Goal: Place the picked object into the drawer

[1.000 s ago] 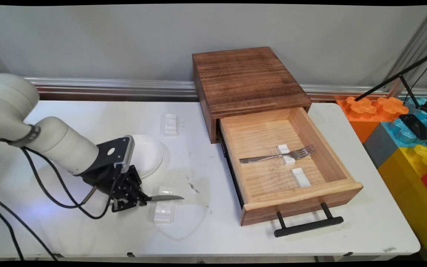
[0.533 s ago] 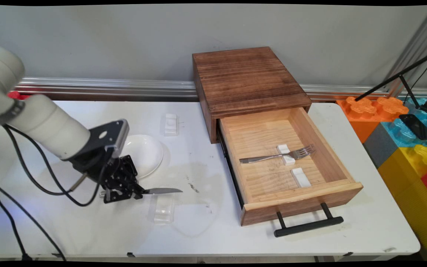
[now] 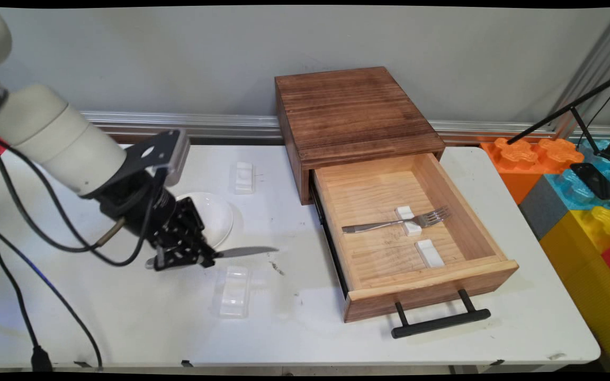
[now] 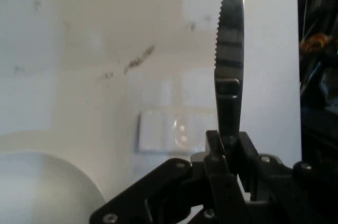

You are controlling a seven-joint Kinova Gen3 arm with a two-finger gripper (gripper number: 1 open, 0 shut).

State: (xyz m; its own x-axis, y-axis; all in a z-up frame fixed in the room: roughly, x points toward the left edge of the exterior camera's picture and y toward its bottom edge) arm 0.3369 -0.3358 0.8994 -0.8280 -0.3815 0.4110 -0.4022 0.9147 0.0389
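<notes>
My gripper is shut on a steel knife, held by its handle with the serrated blade pointing right, level, in the air above the table. In the hand view the knife rises straight up from between the fingers. A white rest block lies on the table just below and right of the gripper, also in the hand view as the white rest block. A white plate sits behind the gripper, partly hidden by it.
A dark wooden box stands at the back with its light drawer pulled open; inside lie a fork on a white rest and a second white rest. Another white rest lies behind the plate. Coloured blocks stand off the table's right.
The gripper has risen with the knife and shifted back and slightly right, lifting it off the white rest block, which stays on the table.
</notes>
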